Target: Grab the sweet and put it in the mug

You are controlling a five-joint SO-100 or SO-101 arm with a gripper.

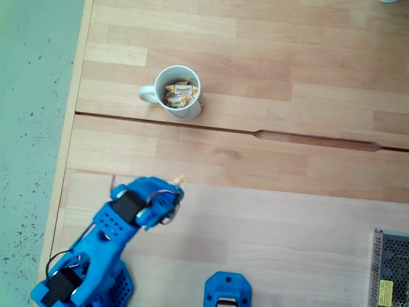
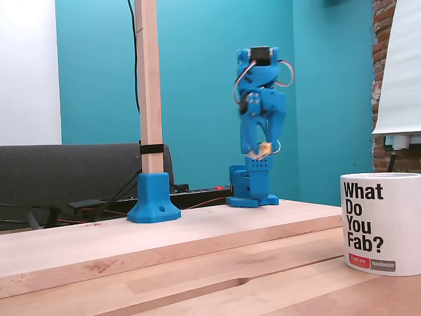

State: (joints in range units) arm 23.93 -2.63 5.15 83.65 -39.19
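The white mug (image 1: 179, 93) stands on the wooden table, its handle to the left in a fixed view from above, with several wrapped sweets inside it. In a fixed view from the side the mug (image 2: 381, 222) shows black lettering. My blue gripper (image 2: 264, 149) is raised well above the table and is shut on a sweet (image 2: 264, 150) with yellow-orange ends. From above, the gripper (image 1: 177, 187) sits below the mug in the picture, and the sweet's yellow tip (image 1: 180, 179) peeks past its fingers.
A blue clamp base (image 1: 227, 289) holds a wooden post (image 2: 149, 99). A perforated metal box (image 1: 390, 268) lies at the lower right. A gap between boards (image 1: 255, 133) runs across the table. The table's left edge (image 1: 67, 141) borders a green floor.
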